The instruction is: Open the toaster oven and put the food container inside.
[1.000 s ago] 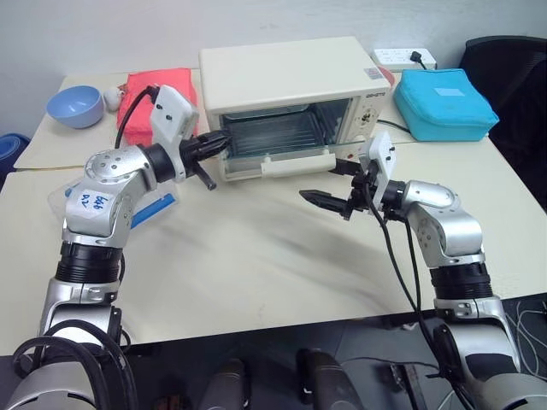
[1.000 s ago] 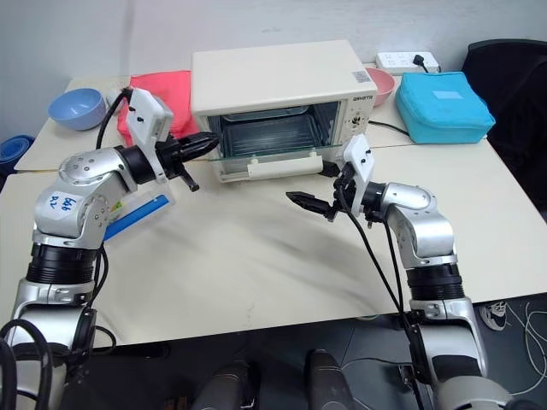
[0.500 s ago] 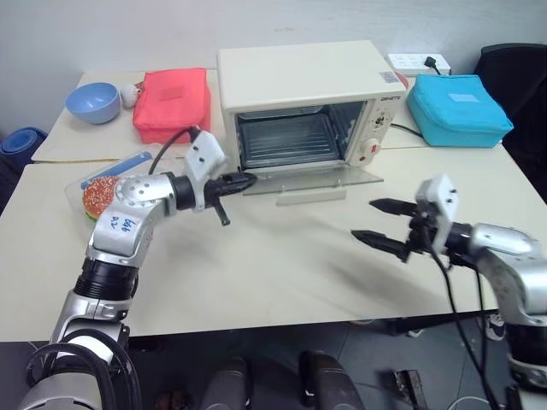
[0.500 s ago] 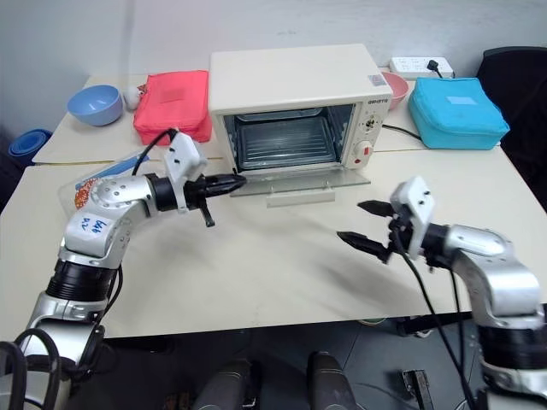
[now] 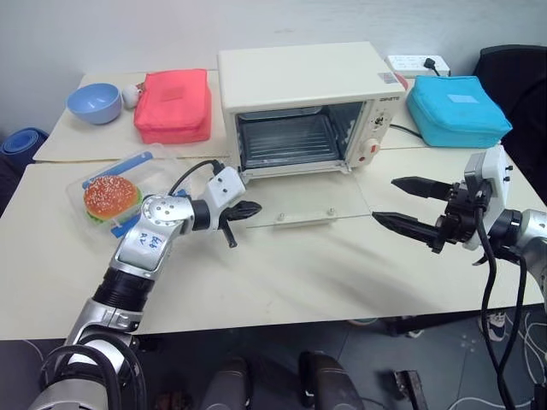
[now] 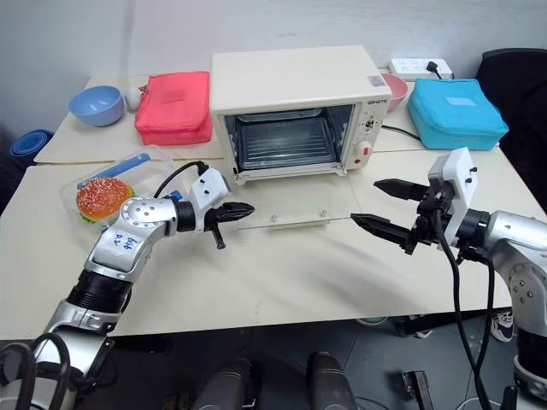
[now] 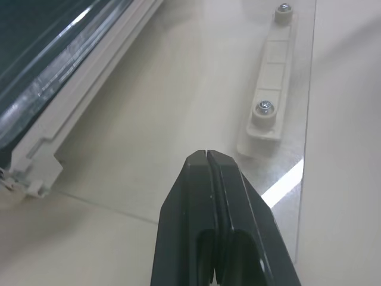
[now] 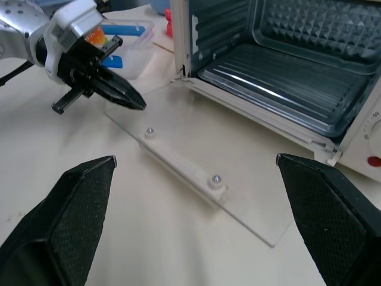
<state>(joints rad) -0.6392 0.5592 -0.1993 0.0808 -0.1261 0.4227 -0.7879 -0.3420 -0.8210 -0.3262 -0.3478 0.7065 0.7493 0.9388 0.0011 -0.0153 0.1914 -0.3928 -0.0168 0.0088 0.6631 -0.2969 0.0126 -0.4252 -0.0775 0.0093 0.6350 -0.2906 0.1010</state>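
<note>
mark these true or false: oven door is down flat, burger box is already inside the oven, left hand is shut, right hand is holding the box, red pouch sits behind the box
1. The toaster oven door lies open, flat on the table. True.
2. The food container is inside the oven. False: it sits on the table, left of the oven.
3. The left hand is shut. True, with nothing in it, at the door's left edge.
4. The right hand holds the container. False: it is open and empty, right of the door.
5. The red pouch lies behind the container. True.

The left arm (image 5: 158, 243) hides the near corner of the food container (image 5: 111, 198) (lid clips partly covered).
</note>
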